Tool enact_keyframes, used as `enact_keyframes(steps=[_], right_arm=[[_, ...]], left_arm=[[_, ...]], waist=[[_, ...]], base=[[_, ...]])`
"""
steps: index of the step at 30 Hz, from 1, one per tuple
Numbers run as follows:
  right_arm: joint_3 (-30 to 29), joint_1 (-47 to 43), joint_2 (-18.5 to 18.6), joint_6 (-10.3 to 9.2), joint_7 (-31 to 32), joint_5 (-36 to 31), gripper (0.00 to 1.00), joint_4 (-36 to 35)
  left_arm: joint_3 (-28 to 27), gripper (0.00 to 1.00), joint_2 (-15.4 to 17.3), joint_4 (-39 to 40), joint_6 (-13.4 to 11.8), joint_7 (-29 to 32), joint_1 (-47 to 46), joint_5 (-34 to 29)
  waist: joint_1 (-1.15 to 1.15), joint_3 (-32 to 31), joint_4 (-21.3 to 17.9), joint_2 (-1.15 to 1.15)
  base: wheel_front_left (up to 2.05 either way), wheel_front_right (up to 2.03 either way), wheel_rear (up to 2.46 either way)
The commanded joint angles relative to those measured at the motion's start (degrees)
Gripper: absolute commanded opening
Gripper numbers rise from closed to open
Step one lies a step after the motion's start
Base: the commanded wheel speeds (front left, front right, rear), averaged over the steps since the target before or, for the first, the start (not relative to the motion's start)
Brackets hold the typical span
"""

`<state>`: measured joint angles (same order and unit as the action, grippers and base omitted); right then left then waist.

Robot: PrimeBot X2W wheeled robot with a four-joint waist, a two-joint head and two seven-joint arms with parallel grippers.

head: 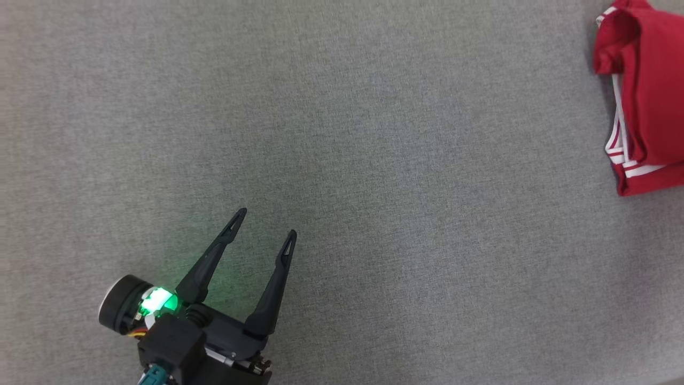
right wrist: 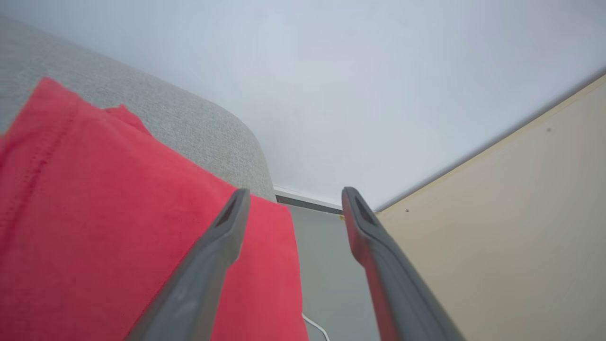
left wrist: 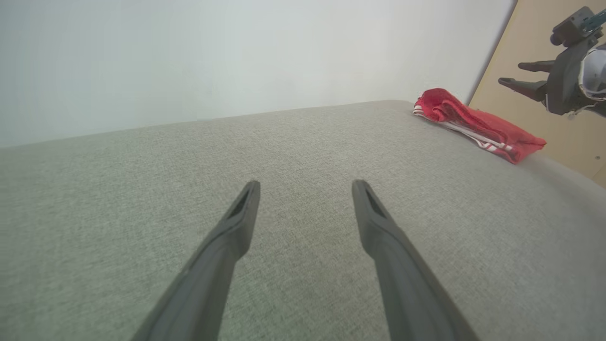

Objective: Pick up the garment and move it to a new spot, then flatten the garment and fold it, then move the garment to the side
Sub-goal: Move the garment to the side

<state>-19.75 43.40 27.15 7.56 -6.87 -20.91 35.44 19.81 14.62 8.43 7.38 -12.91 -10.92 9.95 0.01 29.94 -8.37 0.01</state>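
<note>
My left gripper, fingers spread and empty, hovers over the grey fabric surface, well apart from the folded red garment. My right gripper, also spread, hangs near the garment's outer edge. The cloth looks soft, light and floppy, best pinched at a corner through all layers.

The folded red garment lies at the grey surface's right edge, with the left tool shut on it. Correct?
No. The left tool is open, far from the garment, as the head view shows. The garment does lie folded at the right edge of the surface.
</note>
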Motion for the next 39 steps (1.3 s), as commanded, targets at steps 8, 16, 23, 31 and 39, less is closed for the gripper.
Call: enact_keyframes(steps=[8,16,23,31,39], right_arm=[[3.27,-8.93,-8.82,-0.13,-5.74,6.3,1.0,-5.38],[9.43,-24.42,-15.36,-0.13,-5.84,20.6,1.0,-13.79],[14.02,-34.34,-17.37,-0.13,-3.66,28.36,1.0,-19.86],[13.9,-44.28,-22.12,-0.13,-1.38,32.19,1.0,-25.38],[13.76,-47.98,-24.14,-0.13,-1.79,29.93,1.0,-24.12]], left_arm=[[-1.05,1.0,-2.94,-6.12,-1.91,-2.12,2.71,2.01],[-7.86,1.0,-5.94,-10.89,-3.39,-2.25,10.25,4.26],[-14.21,1.0,-6.81,-13.57,-3.77,-2.26,15.52,2.73],[-22.78,1.0,-9.08,-12.19,-3.26,-2.27,22.02,1.64],[-24.58,1.0,-10.49,-10.56,-0.81,-2.27,25.57,0.53]], waist=[[-0.01,-12.69,4.25,-0.01],[-0.01,-26.35,7.29,-0.01],[-0.01,-32.85,10.39,-0.01],[-0.01,-36.65,12.57,-0.01],[-0.01,-37.73,11.8,-0.01]], base=[[0.0,0.0,0.0],[0.0,0.0,0.0],[0.0,0.0,0.0],[0.0,0.0,0.0],[0.0,0.0,0.0]])
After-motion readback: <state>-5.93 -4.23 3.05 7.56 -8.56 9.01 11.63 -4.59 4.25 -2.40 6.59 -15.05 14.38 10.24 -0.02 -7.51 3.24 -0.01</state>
